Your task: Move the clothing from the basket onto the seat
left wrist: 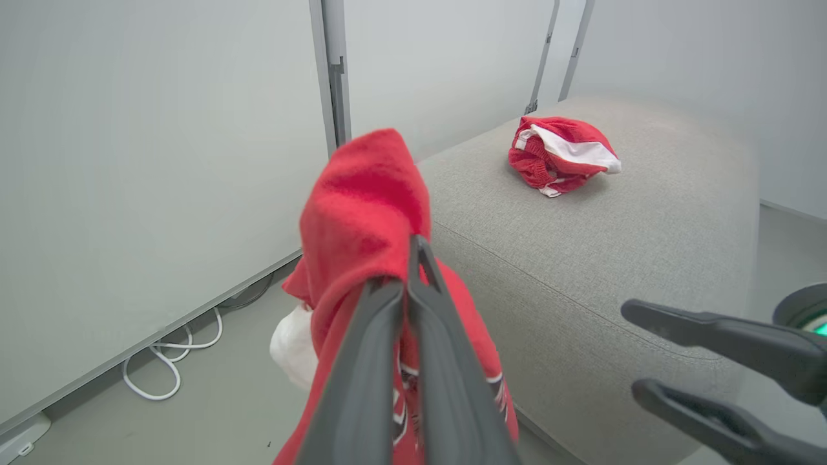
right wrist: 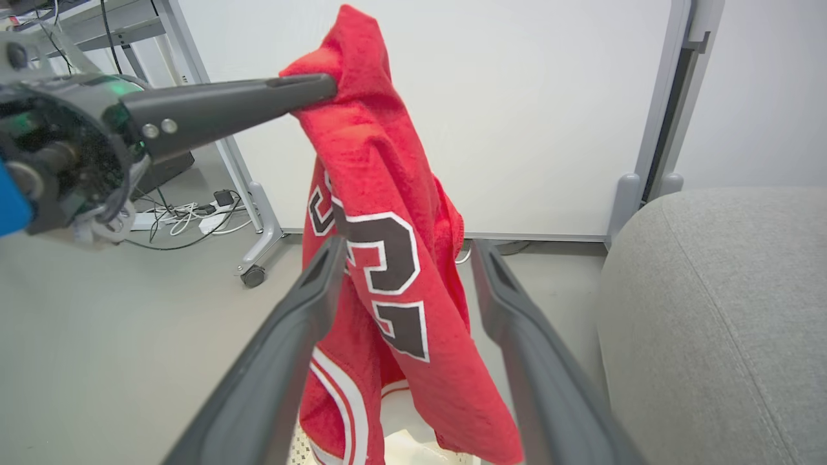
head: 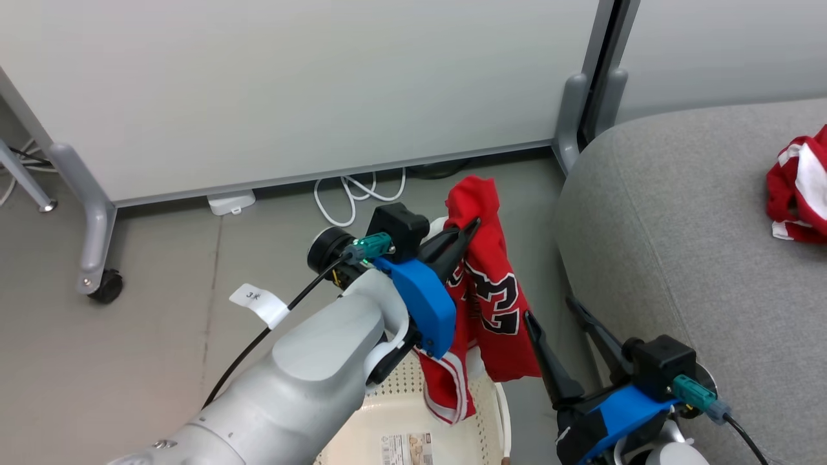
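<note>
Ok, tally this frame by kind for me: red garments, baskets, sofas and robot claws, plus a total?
Red garments: 2, the jersey hanging from the left claw and the white-panelled garment on the sofa
Baskets: 1, the basket
Sofas: 1
Claws: 2, counting the open right claw
Total: 6

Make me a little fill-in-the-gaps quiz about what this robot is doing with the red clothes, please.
1. The left gripper is ___ on the red jersey, which hangs over the perforated laundry basket.
2. The right gripper, its fingers apart, holds ___.
3. On the grey sofa lies a crumpled garment, red and ___.
Missing words: shut; nothing; white.
</note>
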